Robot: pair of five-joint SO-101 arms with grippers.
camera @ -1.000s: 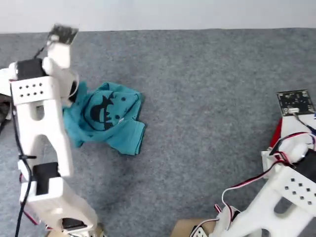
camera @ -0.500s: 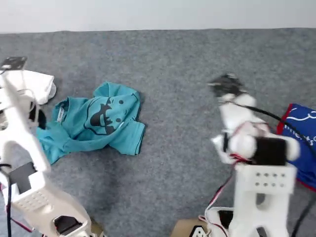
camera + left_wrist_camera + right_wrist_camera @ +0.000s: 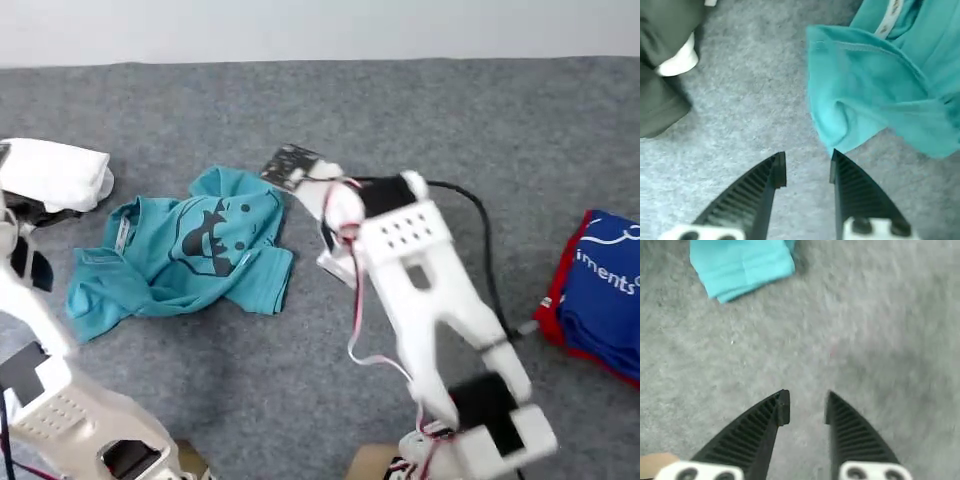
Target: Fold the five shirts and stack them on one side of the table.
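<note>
Both claws are parted a little and hold nothing. My left claw (image 3: pixel 807 170) hangs just beside the crumpled teal shirt (image 3: pixel 190 250) toward the table's (image 3: pixel 470 130) left edge, my right claw (image 3: pixel 805 407) near its sleeve. A white shirt (image 3: pixel 55 172) lies at the left edge, a blue shirt (image 3: pixel 605 290) at the right edge.

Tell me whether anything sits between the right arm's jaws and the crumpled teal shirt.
Nothing visible does. In the right wrist view, only the bare grey felt table covering lies between the right arm's open jaws and the nearest edge of the crumpled teal cotton shirt.
</note>
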